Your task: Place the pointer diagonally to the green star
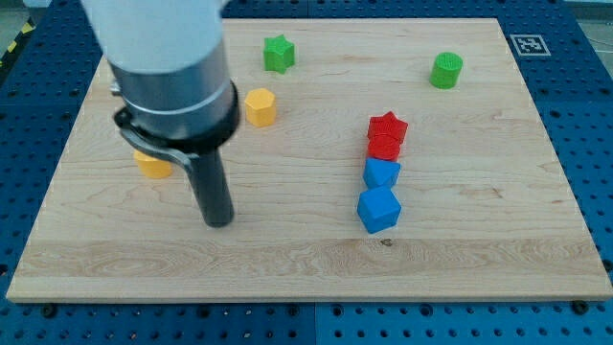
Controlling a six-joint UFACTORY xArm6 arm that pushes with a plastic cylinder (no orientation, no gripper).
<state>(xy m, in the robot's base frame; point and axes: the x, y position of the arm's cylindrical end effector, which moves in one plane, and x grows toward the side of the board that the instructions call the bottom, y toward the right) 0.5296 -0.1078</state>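
The green star point(279, 54) lies near the view's top, left of centre, on the wooden board point(479, 259). My tip point(219, 222) rests on the board well below the star and a little to its left, about half the board's depth away. It touches no block. The nearest blocks are a yellow hexagonal block point(260, 106) up and to the right of the tip, and a yellow block point(152, 165), partly hidden behind the arm, to its upper left.
A green cylinder point(446, 70) stands at the upper right. A red star point(388, 126) sits just behind a red block point(384, 147) right of centre. Below them lie two blue blocks point(381, 174) point(378, 209). The board lies on a blue perforated table point(594, 144).
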